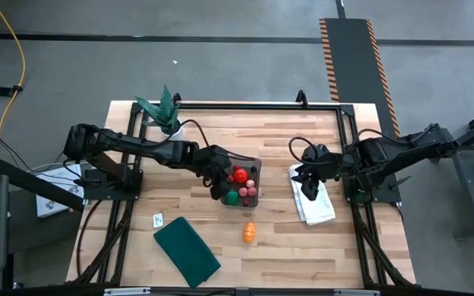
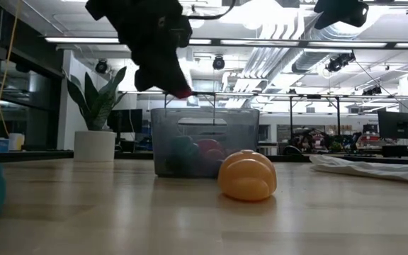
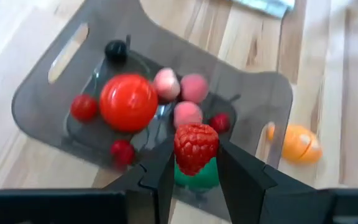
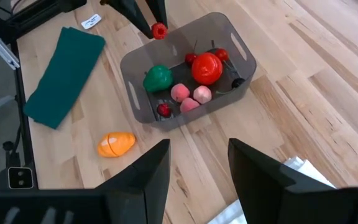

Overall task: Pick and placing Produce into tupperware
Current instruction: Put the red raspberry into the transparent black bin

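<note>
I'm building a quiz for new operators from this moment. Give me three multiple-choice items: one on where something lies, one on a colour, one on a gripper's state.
1. Where does the orange piece lie?
A. inside the tupperware
B. on the table outside the tupperware
C. on the dark green cloth

2. What colour is the biggest ball in the tupperware?
A. red
B. blue
C. yellow

3. What is the left gripper doing?
A. holding a red raspberry above the tupperware
B. gripping the white cloth
C. resting empty on the table

Answers: 1 B, it sits on bare wood near the container. 2 A, the left wrist view shows it bright red. 3 A, the raspberry sits between its fingers over the container.
</note>
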Motion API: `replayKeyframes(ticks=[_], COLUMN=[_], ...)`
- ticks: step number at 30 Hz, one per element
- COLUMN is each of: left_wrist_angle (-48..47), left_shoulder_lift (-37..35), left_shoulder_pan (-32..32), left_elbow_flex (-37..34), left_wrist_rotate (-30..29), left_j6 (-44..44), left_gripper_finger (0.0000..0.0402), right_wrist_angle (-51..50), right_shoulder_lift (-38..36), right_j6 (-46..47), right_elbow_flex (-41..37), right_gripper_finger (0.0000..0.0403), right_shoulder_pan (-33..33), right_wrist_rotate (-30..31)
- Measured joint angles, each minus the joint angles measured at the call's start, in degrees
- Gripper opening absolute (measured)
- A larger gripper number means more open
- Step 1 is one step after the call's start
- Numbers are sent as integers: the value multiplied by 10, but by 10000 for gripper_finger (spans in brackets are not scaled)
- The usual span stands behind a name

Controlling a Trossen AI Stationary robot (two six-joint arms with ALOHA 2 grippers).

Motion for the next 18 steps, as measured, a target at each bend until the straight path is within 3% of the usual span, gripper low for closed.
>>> replayKeyframes(ticks=[18], left_wrist_angle=[27], left_shoulder_lift=[15], left_shoulder_pan=[0], left_elbow_flex=[-1], left_wrist_rotate=[9], left_j6=[-2], left_gripper_finger=[107], right_wrist_angle=[-1], right_shoulder_lift=[0], right_j6=[-15], right_elbow_flex=[0], right_gripper_finger=[153], right_shoulder_pan=[-15], right_wrist_rotate=[0])
